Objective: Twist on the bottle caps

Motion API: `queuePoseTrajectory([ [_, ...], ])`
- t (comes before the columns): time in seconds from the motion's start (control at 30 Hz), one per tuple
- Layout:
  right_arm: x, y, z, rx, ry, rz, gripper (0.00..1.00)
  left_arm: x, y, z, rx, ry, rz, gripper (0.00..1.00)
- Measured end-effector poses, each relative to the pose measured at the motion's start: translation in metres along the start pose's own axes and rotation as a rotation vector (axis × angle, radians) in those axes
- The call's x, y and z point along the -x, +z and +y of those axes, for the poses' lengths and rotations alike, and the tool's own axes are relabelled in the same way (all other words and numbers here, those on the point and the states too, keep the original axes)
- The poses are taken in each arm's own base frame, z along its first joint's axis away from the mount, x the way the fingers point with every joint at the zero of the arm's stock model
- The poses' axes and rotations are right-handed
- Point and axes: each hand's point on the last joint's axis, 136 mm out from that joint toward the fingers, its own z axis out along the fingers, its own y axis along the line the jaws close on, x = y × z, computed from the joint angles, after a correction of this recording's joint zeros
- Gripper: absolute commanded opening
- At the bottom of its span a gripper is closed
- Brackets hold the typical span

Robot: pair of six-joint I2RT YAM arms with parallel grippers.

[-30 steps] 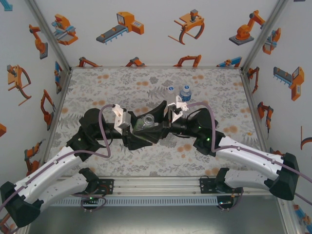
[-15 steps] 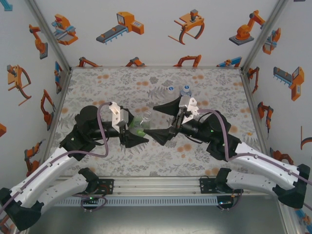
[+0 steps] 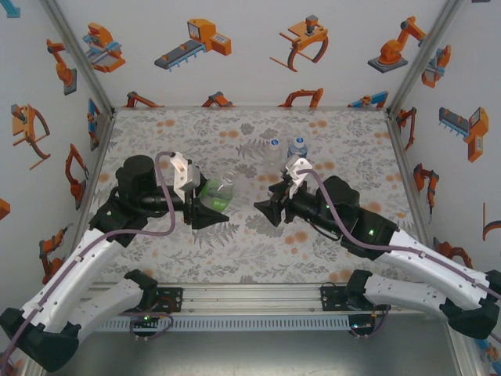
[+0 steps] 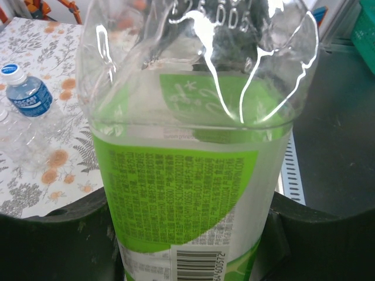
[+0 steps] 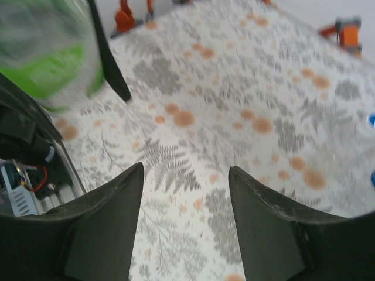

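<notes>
Looking from the left, your left fingers (image 3: 208, 204) are clamped on the green-tinted bottle (image 3: 219, 190), its neck angled toward the other arm and well in from the left wall. A strip of bare table (image 3: 235, 251) sits between the two arms. Your right fingers (image 3: 263, 210) are parted with nothing in them, just table pattern showing through the gap. Behind them, toward the back edge, the colourless bottle (image 3: 272, 149) and blue-label bottle (image 3: 297, 149) sit just beside each other, with open table further right.

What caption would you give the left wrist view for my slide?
Left gripper clamped on the green-labelled bottle, blue-labelled bottle on the floral table behind.
</notes>
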Motion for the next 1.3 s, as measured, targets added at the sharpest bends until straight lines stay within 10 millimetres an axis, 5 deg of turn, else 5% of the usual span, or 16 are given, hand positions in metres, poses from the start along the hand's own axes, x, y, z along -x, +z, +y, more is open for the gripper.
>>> queuePoseTrajectory([
  [0.2, -0.074, 0.016, -0.031, -0.128, 0.139, 0.201, 0.46, -0.017, -0.005, 0.019, 0.085, 0.000, 0.039, 0.06],
  [0.4, -0.125, 0.024, -0.069, -0.279, 0.318, 0.359, 0.43, -0.047, -0.006, 0.038, 0.178, -0.035, 0.115, 0.09],
  [0.63, -0.190, 0.031, -0.098, -0.411, 0.470, 0.588, 0.48, -0.052, -0.012, 0.046, 0.254, -0.018, 0.145, 0.10],
  [1.0, -0.208, 0.036, -0.113, -0.508, 0.512, 0.635, 0.49, -0.055, -0.019, 0.054, 0.326, 0.005, 0.170, 0.12],
  [1.3, -0.246, 0.055, -0.123, -0.546, 0.515, 0.770, 0.46, -0.062, -0.020, 0.063, 0.367, -0.008, 0.197, 0.13],
])
